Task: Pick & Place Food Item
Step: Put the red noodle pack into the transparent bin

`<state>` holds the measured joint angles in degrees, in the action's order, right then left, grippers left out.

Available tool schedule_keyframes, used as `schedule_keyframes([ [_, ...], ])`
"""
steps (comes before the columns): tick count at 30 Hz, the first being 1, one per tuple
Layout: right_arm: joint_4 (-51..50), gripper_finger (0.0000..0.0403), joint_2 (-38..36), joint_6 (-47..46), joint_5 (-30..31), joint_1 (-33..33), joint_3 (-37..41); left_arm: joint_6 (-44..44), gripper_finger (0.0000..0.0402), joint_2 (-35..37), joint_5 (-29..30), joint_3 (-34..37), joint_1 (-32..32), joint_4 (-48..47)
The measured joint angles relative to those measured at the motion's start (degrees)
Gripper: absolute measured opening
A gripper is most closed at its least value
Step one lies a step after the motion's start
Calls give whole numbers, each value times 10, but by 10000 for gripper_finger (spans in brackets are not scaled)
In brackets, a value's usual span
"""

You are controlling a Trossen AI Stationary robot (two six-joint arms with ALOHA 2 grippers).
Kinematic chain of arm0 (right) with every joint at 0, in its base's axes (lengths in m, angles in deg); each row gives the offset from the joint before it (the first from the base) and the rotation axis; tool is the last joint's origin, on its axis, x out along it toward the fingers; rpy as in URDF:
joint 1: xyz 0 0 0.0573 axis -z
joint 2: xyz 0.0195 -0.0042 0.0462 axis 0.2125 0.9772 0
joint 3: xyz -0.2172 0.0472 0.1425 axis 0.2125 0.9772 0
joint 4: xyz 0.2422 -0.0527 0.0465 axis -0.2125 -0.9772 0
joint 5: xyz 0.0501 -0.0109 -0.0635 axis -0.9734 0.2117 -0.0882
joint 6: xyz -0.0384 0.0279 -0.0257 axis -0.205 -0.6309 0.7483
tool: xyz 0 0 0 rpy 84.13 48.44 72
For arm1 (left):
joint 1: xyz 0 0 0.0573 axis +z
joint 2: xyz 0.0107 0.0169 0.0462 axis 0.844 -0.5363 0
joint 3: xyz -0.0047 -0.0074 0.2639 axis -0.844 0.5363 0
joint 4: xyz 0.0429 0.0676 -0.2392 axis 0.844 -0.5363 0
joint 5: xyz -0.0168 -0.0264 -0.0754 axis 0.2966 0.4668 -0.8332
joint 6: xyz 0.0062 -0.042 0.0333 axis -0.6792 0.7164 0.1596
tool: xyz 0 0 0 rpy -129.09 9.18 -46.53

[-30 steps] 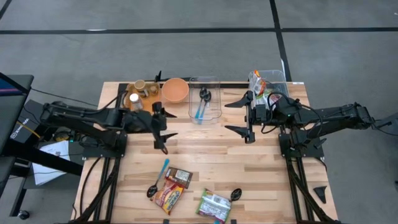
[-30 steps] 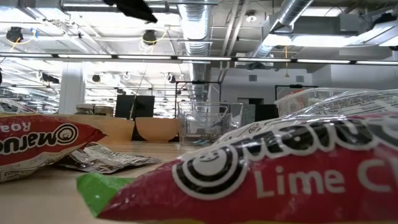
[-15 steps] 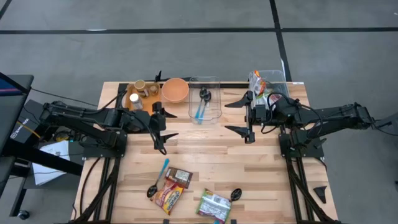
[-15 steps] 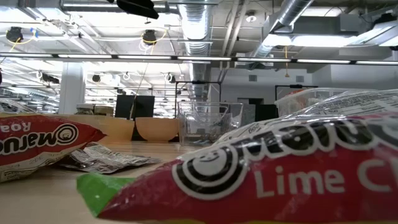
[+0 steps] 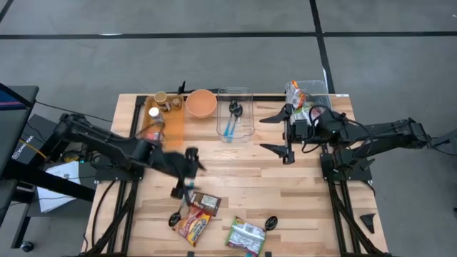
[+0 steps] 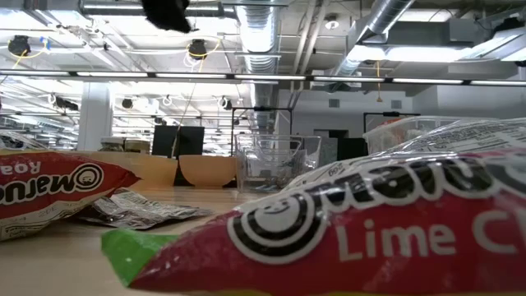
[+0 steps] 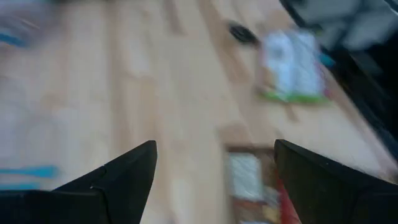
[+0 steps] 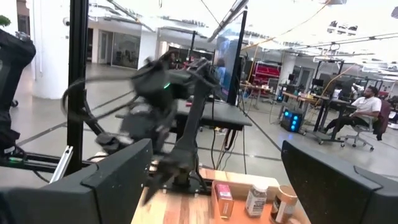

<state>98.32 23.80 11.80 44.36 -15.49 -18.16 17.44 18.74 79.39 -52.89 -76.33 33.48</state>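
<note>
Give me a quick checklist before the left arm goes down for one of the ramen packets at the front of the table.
1. Left claw open: ok, both fingers spread in the left wrist view.
2. Left claw empty: ok, nothing between the fingers.
3. Red ramen packet free to grab: cannot tell, a blue-handled spoon lies right beside it.
4. Claw centered over the packet: not ok, it sits behind the packet.
5. Right claw out of the way: ok, open and waiting beside the clear bin.
6. Green ramen packet: not clear, a spoon lies under or against it.
</note>
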Motion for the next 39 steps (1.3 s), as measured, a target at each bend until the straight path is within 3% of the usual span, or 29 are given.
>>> schedule_keyframes([
  [14,-40,353,-30,-10,0,-13,0,148,299,-121,-37,0,-113,-98],
  [23,-41,353,-30,-11,0,-13,0,147,240,-185,-62,0,-131,-54],
  [31,-43,353,-30,-11,-2,-13,0,115,214,-251,-56,0,-127,-32],
  [39,-43,353,-30,-11,-2,-13,0,72,181,-295,-107,0,-127,-27],
])
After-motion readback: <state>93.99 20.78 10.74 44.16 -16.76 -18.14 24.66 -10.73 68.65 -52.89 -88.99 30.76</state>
